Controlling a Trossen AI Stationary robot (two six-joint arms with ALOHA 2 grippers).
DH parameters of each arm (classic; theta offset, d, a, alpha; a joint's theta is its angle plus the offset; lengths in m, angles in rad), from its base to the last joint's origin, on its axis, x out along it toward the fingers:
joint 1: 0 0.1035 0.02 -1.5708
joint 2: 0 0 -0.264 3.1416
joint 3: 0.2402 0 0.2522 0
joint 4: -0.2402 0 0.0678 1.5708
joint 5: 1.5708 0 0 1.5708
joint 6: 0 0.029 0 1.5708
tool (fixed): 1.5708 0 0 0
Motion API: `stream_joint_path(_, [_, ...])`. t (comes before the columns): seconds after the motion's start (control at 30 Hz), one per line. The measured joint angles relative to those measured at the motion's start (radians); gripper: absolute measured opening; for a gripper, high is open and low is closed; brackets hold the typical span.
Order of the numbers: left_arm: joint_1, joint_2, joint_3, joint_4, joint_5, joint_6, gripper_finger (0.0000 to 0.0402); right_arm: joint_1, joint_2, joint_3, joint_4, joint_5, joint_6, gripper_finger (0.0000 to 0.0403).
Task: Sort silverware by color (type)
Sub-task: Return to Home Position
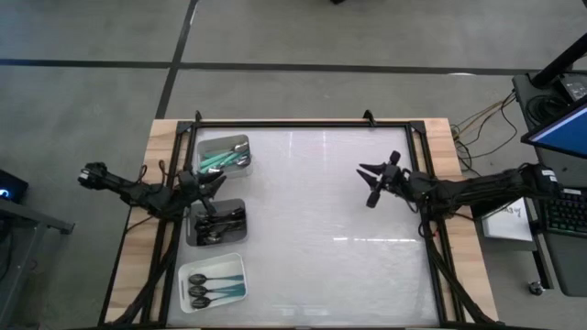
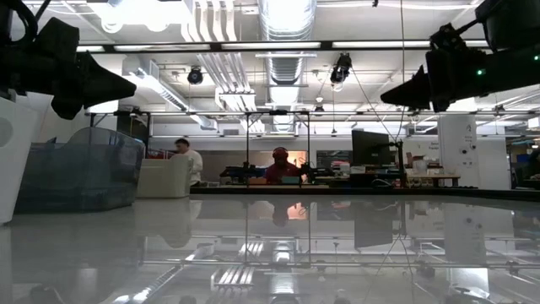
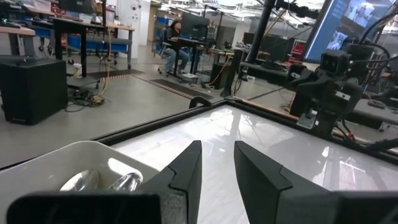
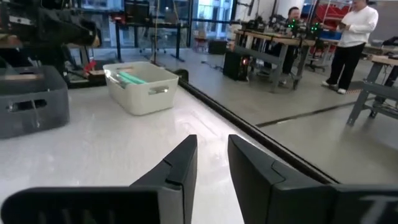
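The spoons lie in three trays at the table's left side. Teal-handled spoons (image 1: 216, 159) fill the far pale tray (image 1: 240, 140), whose teal handles (image 4: 133, 79) also show in the right wrist view. Black-handled spoons (image 1: 216, 225) lie in the middle grey tray (image 1: 193, 229). Three spoons (image 1: 213, 284) lie in the near white tray (image 1: 188, 271). My left gripper (image 1: 217, 184) hovers slightly open over the gap between the far and middle trays. Shiny spoon bowls (image 3: 102, 181) show just beside its fingers (image 3: 186, 171). My right gripper (image 1: 370, 184) hangs slightly open above the table's right half, holding nothing.
The glossy white tabletop (image 1: 312, 229) between the two arms is bare. A black frame (image 1: 303, 123) runs along the table's edges. A desk with a keyboard (image 1: 561, 215) and cables stands off the right side. People (image 2: 187, 160) are at benches in the room beyond.
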Motion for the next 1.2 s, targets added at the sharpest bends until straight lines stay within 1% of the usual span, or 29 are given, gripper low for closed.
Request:
stream_joint_path(0.07, [-0.001, -0.011, -0.002, -0.001, 0.0, 0.0, 0.0078, 0.0, -0.046, -0.005, -0.026, 0.0, 0.0, 0.0085])
stream_joint_path(0.17, [-0.001, -0.025, -0.004, -0.004, 0.0, 0.0, 0.0078, -0.003, -0.134, -0.024, -0.021, 0.0, 0.0, 0.0086])
stream_joint_path(0.33, [-0.001, -0.035, -0.004, -0.003, -0.001, 0.0, 0.0078, -0.022, -0.314, -0.084, -0.023, -0.005, 0.0, 0.008])
stream_joint_path(0.47, [-0.001, -0.029, 0.003, -0.006, -0.001, 0.0, 0.0078, -0.074, -0.447, -0.092, -0.088, -0.008, 0.0, 0.0074])
stream_joint_path(0.63, [-0.001, -0.028, 0.004, -0.006, -0.001, 0.0, 0.0078, -0.165, -0.559, -0.092, -0.106, -0.006, 0.0, 0.0074])
stream_joint_path(0.77, [-0.001, -0.028, 0.004, -0.006, -0.001, 0.0, 0.0078, -0.218, -0.615, -0.092, -0.117, -0.006, 0.0, 0.0081])
stream_joint_path(0.87, [-0.001, -0.027, 0.004, -0.006, -0.001, 0.0, 0.0078, -0.232, -0.635, -0.092, -0.114, -0.007, 0.0, 0.0085])
stream_joint_path(1.0, [-0.001, -0.022, 0.004, -0.006, -0.001, 0.0, 0.0078, -0.233, -0.639, -0.092, -0.116, -0.007, 0.0, 0.0086])
stream_joint_path(1.2, [-0.001, -0.019, 0.005, -0.005, -0.001, 0.0, 0.0078, -0.232, -0.622, -0.093, -0.119, -0.008, 0.0, 0.0077])
